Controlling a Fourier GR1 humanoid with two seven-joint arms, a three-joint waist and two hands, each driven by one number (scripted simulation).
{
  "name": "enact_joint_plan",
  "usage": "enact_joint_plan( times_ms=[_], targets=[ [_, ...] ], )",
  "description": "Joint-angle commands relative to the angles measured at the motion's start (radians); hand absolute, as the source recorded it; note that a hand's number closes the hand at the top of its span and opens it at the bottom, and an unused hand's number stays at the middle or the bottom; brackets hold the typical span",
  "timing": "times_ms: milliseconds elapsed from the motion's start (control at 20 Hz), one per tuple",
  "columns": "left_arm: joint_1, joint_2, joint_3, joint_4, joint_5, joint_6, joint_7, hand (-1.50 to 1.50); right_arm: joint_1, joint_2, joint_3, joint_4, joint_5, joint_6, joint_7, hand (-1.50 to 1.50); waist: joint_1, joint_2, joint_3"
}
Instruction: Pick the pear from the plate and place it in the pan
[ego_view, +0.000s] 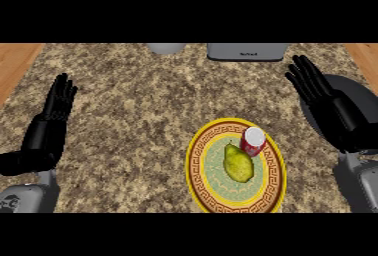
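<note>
**Mia:** What is the right robot hand doing?

**Sam:** The right robot hand (330, 104) is wide open; its fingers are straight and point away from the robot; it holds nothing, so I think the pick has not begun.

**Mia:** What is closest to it?

**Sam:** The dark pan (356, 86); it peeks out from behind the hand on its outer side; I cannot tell if they touch. I guess the pan sits there so the pear has only a short trip.

**Mia:** And where is the pear?

**Sam:** The pear (238, 164) is lower down and to the left of that hand; it lies flat in the middle of the plate (193, 167), with its thin end pointing up and slightly left.

**Mia:** Is anything in the way?

**Sam:** A red can (253, 141) stands on the plate too, right by the pear's thin end, between the pear and the hand; I think the fingers should come down over the fat part, so the can does not get bumped.

**Mia:** What about the other hand?

**Sam:** The left robot hand (48, 127) rests open with its fingers up, far to the left across the speckled desk (133, 125); it is well apart from the pear, so the right one looks like the better picker.
</note>
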Motion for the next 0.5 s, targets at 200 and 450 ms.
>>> enact_joint_plan(
  times_ms=[200, 450],
  targets=[
    [0.033, -0.098, -0.135, 0.052, 0.090, -0.105, 0.163, 0.00, -0.214, 0.031, 0.290, -0.042, 0.112, 0.224, -0.050, 1.50, 0.042, 0.056, -0.007],
    [0.028, -0.170, -0.202, 0.057, 0.152, -0.123, 0.324, 0.00, -0.229, -0.010, 0.332, 0.037, 0.471, 0.092, -0.337, -1.50, 0.019, 0.061, 0.000]
  ],
)
